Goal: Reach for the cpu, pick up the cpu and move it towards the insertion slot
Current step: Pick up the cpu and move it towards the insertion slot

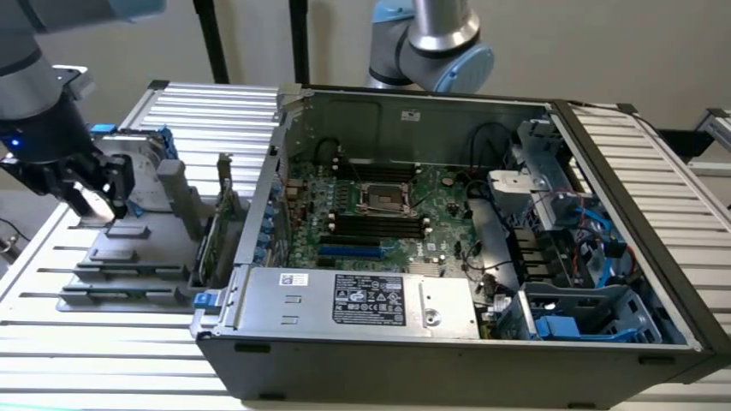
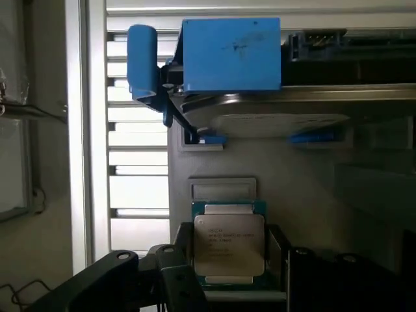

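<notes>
As the end effector (image 1: pixel 98 208) gapes, cpu (image 2: pixel 229 250) lies between.

I can't read the small print on the cpu (image 2: pixel 229 244), and the hard drive (image 2: pixel 305 97) runs out of frame.

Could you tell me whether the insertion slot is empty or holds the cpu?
Empty: the insertion slot shows a dark centre, and the cpu lies at the tool, outside the case.

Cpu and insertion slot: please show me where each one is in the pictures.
cpu (image 2: pixel 229 244), wrist view, middle of its silver metal top.
insertion slot (image 1: pixel 383 199), exterior view, dark centre inside the silver frame.
</notes>
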Action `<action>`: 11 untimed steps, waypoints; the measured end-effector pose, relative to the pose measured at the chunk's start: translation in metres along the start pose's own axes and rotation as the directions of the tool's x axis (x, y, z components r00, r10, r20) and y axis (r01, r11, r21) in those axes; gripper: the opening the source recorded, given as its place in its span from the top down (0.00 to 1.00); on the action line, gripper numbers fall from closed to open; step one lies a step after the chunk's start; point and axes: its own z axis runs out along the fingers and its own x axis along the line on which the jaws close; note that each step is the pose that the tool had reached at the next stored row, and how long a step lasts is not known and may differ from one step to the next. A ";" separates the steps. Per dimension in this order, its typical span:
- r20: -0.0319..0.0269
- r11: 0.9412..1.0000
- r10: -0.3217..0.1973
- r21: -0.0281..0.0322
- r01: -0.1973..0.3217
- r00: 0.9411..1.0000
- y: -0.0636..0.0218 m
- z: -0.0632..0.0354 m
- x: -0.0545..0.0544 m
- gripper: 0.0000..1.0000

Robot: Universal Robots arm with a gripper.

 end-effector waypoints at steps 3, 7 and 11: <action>0.000 1.000 -0.003 0.000 0.003 1.000 0.0003 -0.0136 -0.004 0.45; 0.000 1.000 -0.007 0.000 0.007 1.000 0.0008 -0.0318 -0.011 0.45; 0.000 1.000 -0.010 -0.005 0.010 1.000 0.0012 -0.0503 -0.023 0.45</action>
